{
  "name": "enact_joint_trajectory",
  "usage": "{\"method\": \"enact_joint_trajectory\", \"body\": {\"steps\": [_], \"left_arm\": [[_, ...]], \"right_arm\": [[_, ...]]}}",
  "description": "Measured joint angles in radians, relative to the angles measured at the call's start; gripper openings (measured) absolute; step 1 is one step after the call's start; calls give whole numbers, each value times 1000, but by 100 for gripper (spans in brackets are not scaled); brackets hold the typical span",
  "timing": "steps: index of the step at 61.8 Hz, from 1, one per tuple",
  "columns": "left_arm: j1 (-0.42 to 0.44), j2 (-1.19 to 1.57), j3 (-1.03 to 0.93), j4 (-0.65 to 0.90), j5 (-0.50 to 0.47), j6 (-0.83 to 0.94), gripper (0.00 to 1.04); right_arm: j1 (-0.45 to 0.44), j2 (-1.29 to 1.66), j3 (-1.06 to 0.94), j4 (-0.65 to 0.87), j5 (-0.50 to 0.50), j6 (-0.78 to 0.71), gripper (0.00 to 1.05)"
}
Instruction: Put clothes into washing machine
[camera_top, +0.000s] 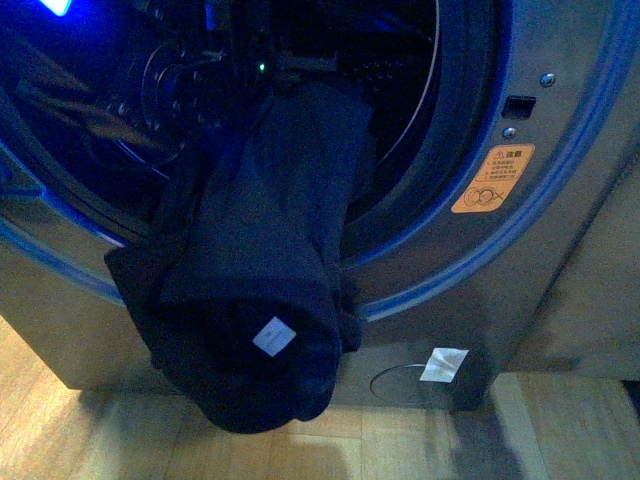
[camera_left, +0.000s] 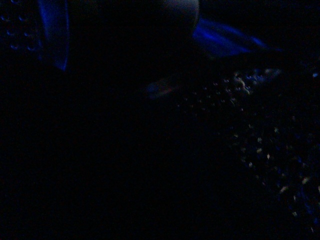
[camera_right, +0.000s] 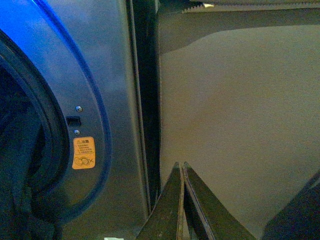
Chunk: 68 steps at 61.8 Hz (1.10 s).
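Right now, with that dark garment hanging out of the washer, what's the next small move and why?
Probably push the hanging bulk of the navy garment up over the door rim into the drum: its white-labelled lower half still drapes outside the washing machine. The left wrist view is too dark to use.

- Left arm (camera_top: 215, 45): black mechanical housing inside the dark drum mouth, with round disc-shaped parts and one small green indicator light; finer detail lost in shadow.
- Right gripper (camera_right: 183, 200): two long, flat, dark olive-black fingers (camera_right: 167, 210), tapering to thin tips, edges pale.
- Left wrist view: dark.
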Motion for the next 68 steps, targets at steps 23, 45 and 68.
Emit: {"method": "enact_joint_trajectory", "body": {"steps": [23,45,68], "left_arm": [[24,208,487,-230,-77,19,7],[38,396,885,-440,-138,71,7],[39,342,702,-585,-34,90,24]], "right_arm": [[0,-150,-33,-133,0,0,2],[0,-241,-33,-204,0,0,2],[0,-241,-33,-204,0,0,2]]}}
